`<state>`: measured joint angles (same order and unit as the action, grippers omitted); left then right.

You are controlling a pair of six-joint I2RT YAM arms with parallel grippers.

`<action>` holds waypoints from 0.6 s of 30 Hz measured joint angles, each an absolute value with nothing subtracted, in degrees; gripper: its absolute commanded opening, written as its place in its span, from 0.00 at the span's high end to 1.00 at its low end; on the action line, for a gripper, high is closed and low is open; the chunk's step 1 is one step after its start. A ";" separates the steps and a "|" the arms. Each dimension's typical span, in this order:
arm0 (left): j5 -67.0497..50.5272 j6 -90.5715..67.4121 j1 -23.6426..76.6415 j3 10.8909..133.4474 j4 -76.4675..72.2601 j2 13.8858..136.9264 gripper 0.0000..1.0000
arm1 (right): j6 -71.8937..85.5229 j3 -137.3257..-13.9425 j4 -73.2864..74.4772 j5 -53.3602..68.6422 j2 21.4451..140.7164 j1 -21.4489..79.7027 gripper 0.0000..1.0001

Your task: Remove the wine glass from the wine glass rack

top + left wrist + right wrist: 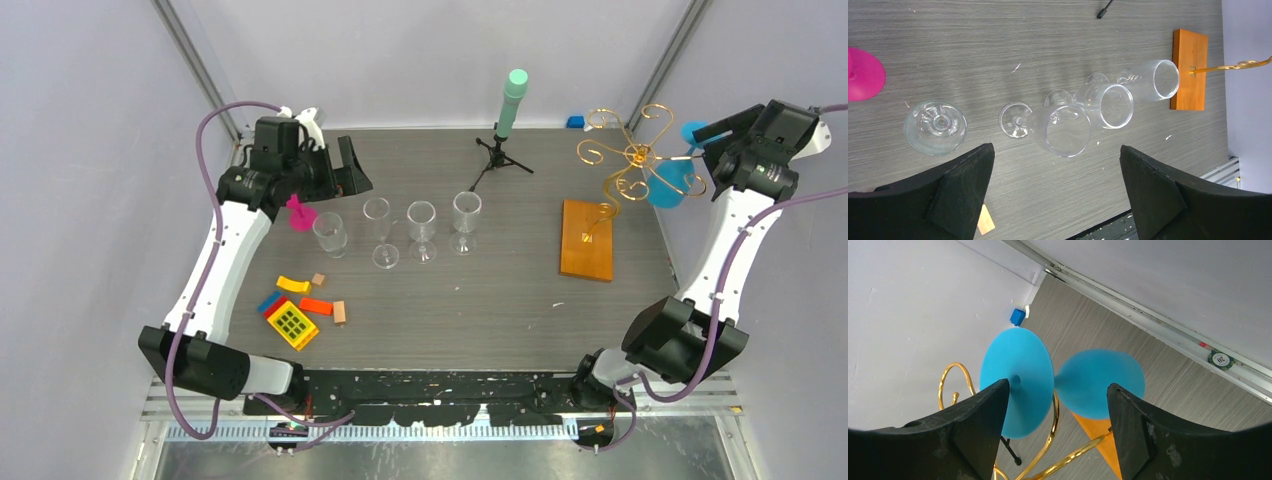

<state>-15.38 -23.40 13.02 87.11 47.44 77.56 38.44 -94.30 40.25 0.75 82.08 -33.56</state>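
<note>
Grey wood-grain worktop (470, 300), pale walls on three sides. I note the wine glass rack (640, 155) at the right rear: gold curled arms on a thin stem, fixed to an orange-brown wooden base (587, 240). A blue wine glass (663, 185) hangs upside down from the rack's right-hand curls, foot up.

The right gripper (700, 145) is at that glass. On its wrist camera the fingers are spread, with the foot just beside one finger, the bowl beside the other and the stem across the gap. I cannot tell whether either finger touches the glass.

The left gripper (335, 185) is spread wide over the left rear, holding nothing, with a pink glass (298, 213) near it. Four clear glasses (421, 228) stand in a row mid-worktop. A black tripod (500, 150) carries a mint-green cylinder (513, 100).

Legible writing: a round green tag (1220, 359) on the wall rail, reading "20".
</note>
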 measured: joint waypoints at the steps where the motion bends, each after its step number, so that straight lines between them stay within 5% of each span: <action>1: -15.38 -23.40 13.02 87.11 47.44 77.67 0.00 | 38.41 -94.56 40.12 0.84 82.39 -33.56 0.24; 14: -15.38 -23.35 13.02 87.11 47.44 78.65 0.00 | 37.19 -96.51 38.59 3.49 84.27 -33.56 0.58; 18: -15.38 -23.35 13.02 87.11 47.44 78.67 0.00 | 36.49 -96.90 38.63 3.75 84.38 -33.56 0.59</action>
